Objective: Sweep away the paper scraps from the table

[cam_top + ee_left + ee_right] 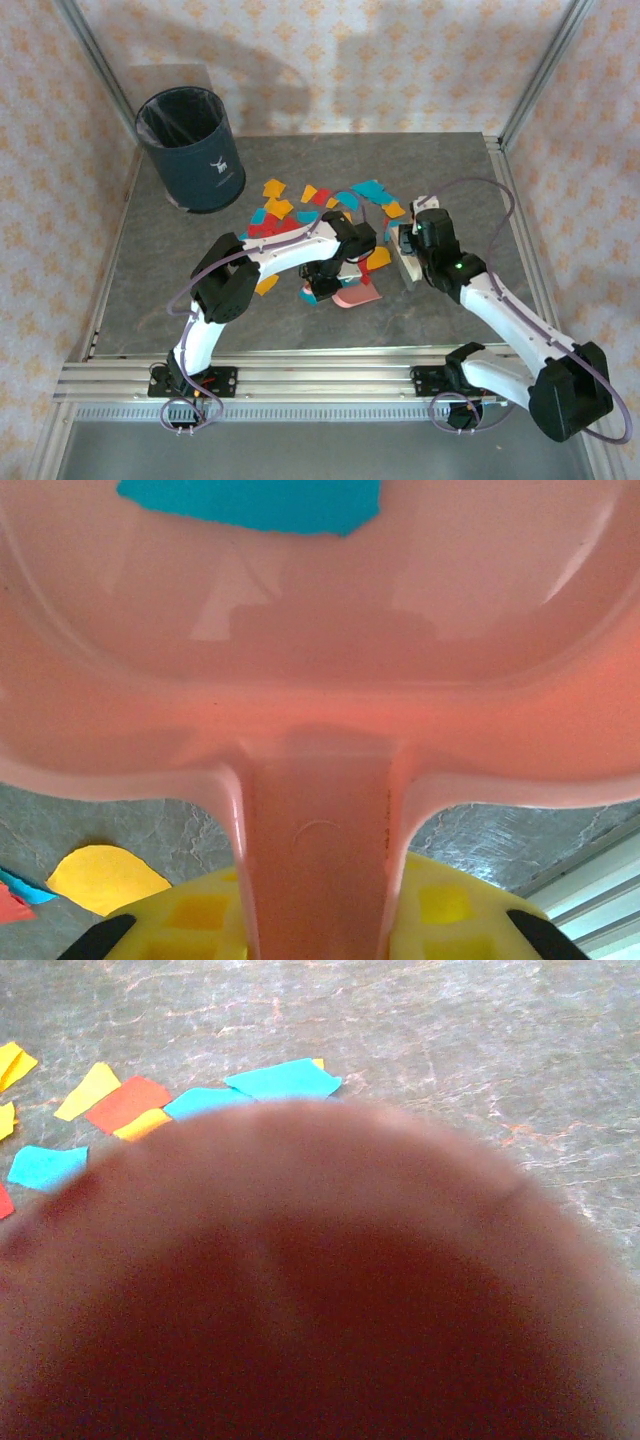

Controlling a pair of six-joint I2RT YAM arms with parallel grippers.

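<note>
Left pincer (320, 925) clamped on pink dustpan (320, 660) handle. Right pincer (415, 243) closed on a pale brush-like block (406, 258) just right of dustpan. Paper scraps (290, 205) scattered on worktop (150, 290) beyond dustpan. Scraps look feather-light, limp and flat. Probably too thin to pinch, better pushed from edges.

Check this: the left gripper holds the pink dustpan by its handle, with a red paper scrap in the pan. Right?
No. The left wrist view shows the paper scrap in the pink dustpan is teal-blue, not red; the left gripper does hold the handle.
</note>
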